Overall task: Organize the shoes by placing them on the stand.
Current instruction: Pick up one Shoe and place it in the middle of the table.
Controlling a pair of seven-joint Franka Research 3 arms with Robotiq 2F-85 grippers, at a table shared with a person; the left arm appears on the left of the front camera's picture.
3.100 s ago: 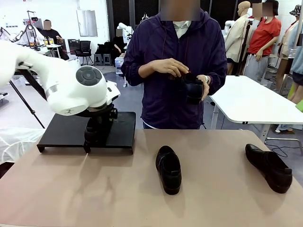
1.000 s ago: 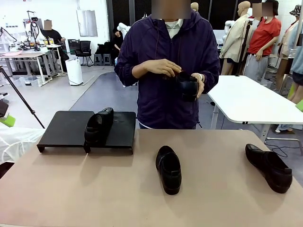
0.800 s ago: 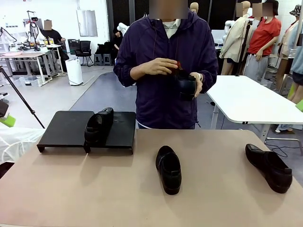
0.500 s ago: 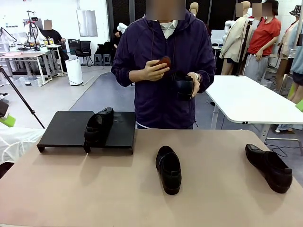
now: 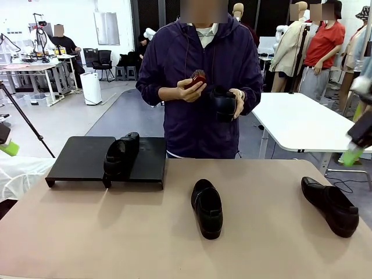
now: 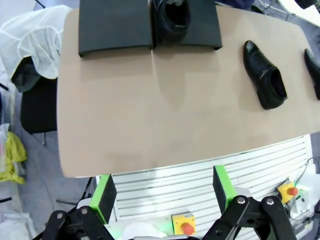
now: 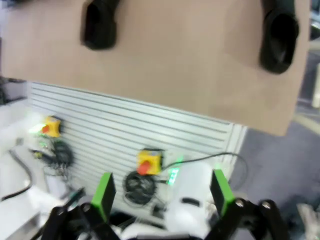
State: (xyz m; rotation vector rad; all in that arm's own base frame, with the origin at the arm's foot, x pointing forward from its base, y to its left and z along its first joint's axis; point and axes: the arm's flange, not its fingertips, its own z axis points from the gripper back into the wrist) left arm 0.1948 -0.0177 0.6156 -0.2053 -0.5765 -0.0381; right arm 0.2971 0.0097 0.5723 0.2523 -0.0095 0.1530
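One glossy black shoe (image 5: pixel 121 154) sits on the low black stand (image 5: pixel 81 158), right of its middle. A second shoe (image 5: pixel 207 207) lies mid-table and a third shoe (image 5: pixel 329 205) lies at the right. The person across the table holds another shoe (image 5: pixel 222 104) in one hand and a small reddish-brown object (image 5: pixel 196 79) in the other. My left gripper (image 6: pixel 162 192) hangs open high above the table's near edge, with the stand (image 6: pixel 115 25) far below. My right gripper (image 7: pixel 161 192) is open too, above two shoes (image 7: pixel 100 22) (image 7: pixel 280 40); it holds nothing.
The tan table (image 5: pixel 116 232) has bare room in front of the stand and between the shoes. A green pad (image 5: pixel 350 156) of my right gripper shows blurred at the right edge. A white table (image 5: pixel 308 125) stands behind on the right. Red stop buttons (image 6: pixel 186 227) sit below the table's near edge.
My left arm drew back from the stand, leaving the shoe there. The person moved a reddish-brown object away from the held shoe. My right gripper came in at the right edge.
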